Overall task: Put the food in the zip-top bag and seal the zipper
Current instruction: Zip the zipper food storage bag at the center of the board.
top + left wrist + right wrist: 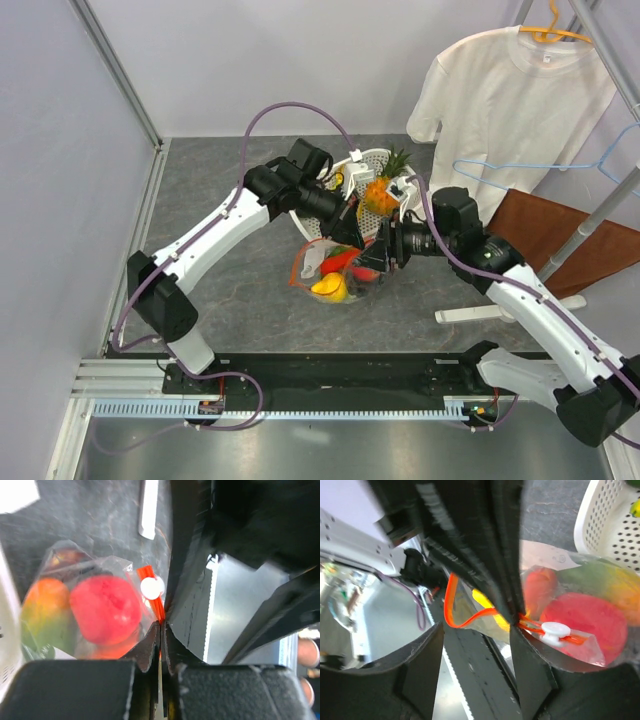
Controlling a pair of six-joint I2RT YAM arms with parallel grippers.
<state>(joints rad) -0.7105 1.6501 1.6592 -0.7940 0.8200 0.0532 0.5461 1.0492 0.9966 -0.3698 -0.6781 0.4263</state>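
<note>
Top external view. Centre of frame, on the grey mottled table top [230,290]: clear floppy plastic zip-top bag [335,272], loaded with food, including a long red chili [340,261] and a yellow piece [328,290]. Just above it: white perforated plastic basket [372,163] with an orange, green-topped piece [382,190] inside. At the bag's upper edge, the left gripper [352,222]; at its right edge, the right gripper [383,252], close together over the bag. Upper right of frame: white T-shirt [510,90] on a yellow hanger [552,32]; below it, a brown board [560,235].

Left wrist view. Lower centre: left gripper [161,629], jaws fully closed, pinching the bag's edge at the thin red-orange zipper [159,607]. Small white round end piece [152,587] on the strip just above the pinch. Left of centre, inside the bag: round red fruit [105,610], touching an orange-and-green piece [42,607]. Right half of frame: dark fingers [187,555] of the right gripper, spread apart, the nearer one just beside the pinch.

Right wrist view. Lower centre: right gripper [477,630], jaws wide apart, nothing clamped between them. Zipper [451,602] looping above the gap and running right to the white end piece [555,630]. Dark closed fingers [485,545] of the left gripper reaching from the top of frame onto the strip. Right of centre: round red fruit [585,620] behind the bag's film. Upper right corner: basket [610,525].
</note>
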